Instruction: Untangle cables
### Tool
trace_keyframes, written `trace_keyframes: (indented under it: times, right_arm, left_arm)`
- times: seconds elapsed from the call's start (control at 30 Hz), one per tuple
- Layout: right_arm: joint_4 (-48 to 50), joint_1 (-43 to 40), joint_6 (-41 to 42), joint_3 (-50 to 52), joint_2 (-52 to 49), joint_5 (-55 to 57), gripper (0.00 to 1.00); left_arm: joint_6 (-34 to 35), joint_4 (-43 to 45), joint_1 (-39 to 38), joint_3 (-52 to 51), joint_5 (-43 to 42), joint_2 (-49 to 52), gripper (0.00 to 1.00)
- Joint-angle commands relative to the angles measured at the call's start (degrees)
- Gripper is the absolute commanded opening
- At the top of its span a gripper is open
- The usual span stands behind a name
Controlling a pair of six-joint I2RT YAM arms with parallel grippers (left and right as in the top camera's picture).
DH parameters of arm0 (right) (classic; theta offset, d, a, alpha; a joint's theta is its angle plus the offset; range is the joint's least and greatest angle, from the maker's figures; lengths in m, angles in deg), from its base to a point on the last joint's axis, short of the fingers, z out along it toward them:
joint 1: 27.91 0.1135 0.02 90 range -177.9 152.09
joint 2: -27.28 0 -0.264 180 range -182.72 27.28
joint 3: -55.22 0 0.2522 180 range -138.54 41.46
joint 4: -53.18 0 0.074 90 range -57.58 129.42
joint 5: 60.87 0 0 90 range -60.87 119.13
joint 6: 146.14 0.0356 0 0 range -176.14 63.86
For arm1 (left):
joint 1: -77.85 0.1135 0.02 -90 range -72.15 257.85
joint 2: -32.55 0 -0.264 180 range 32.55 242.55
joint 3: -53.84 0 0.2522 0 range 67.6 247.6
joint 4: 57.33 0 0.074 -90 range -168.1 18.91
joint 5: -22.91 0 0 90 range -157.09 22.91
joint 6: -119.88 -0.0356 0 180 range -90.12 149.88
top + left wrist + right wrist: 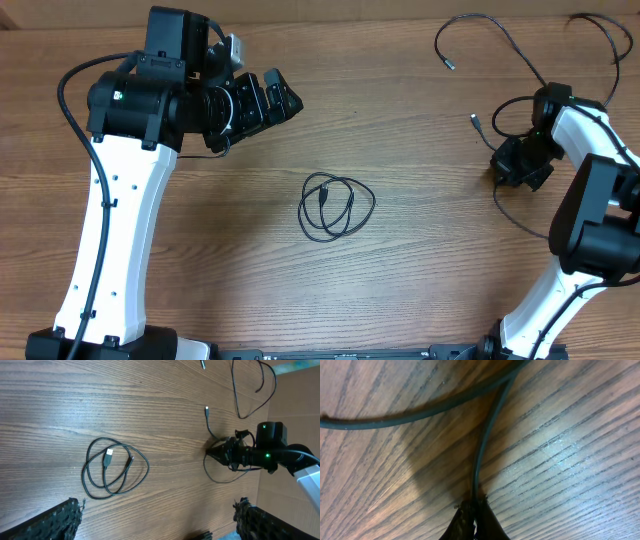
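A thin black cable lies as a small coiled bundle (336, 205) at the table's middle; it also shows in the left wrist view (116, 467), its plug ends inside the loop. My left gripper (278, 95) is open and empty, raised at the back left, well away from the coil. My right gripper (497, 160) is at the right side, low on the table, shut on a loose black cable (482, 450). That cable's plug end (475, 121) lies just behind the gripper. Another loose cable (492, 40) curves along the back right.
The wooden table (400, 290) fills the view. The table's far right edge shows in the left wrist view (267, 415). My right arm (590, 190) stands at the right side.
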Motion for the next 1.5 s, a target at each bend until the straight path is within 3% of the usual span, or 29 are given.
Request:
trace_keyframes:
  times: [0.0, 0.23, 0.4, 0.9, 0.97, 1.07, 1.1, 1.2, 1.33, 1.47]
  right_arm:
    - [-2.9, -0.8, 1.1, -4.9, -0.7, -4.4, 0.04]
    - [-18.3, -3.1, 1.1, -24.4, -0.5, -7.7, 0.04]
    - [-23.6, -3.9, 1.5, -35.1, -0.5, -7.6, 0.04]
    - [-10.7, -2.9, 6.2, -36.2, -0.6, -7.9, 0.04]
    - [-11.6, -2.9, 5.1, -36.2, -0.6, -6.4, 0.16]
    - [-14.1, -3.8, 5.2, -36.2, -0.6, -0.5, 0.63]
    - [-15.1, -4.5, 5.3, -36.2, -0.6, 1.4, 0.72]
    - [-17.6, -7.6, 5.5, -36.2, -0.6, 5.5, 0.74]
    - [-20.8, -12.9, 5.4, -36.1, -0.8, 9.1, 0.87]
    - [-24.2, -17.6, 5.4, -35.6, -1.3, 9.5, 0.89]
  left_arm:
    - [-1.7, 0.1, -0.4, 1.1, 0.3, -0.6, 1.0]
    - [-1.7, 0.1, -0.4, 1.1, 0.4, -0.5, 1.0]
    - [-1.7, 0.1, -0.4, 1.1, 0.4, -0.5, 1.0]
    - [-1.7, 0.1, -0.4, 1.1, 0.4, -0.5, 1.0]
    - [-1.7, 0.2, -0.4, 1.1, 0.9, -0.5, 1.0]
    - [-1.7, 0.0, -0.4, 1.1, 2.1, -0.5, 1.0]
    - [-1.7, 0.0, -0.4, 1.1, 2.1, -0.5, 1.0]
    - [-1.7, -0.1, -0.4, 1.1, 2.1, -0.5, 1.0]
    - [-1.7, -0.1, -0.4, 1.1, 2.1, -0.5, 1.0]
    - [-1.7, 0.1, -0.4, 1.1, 2.1, -0.5, 1.0]
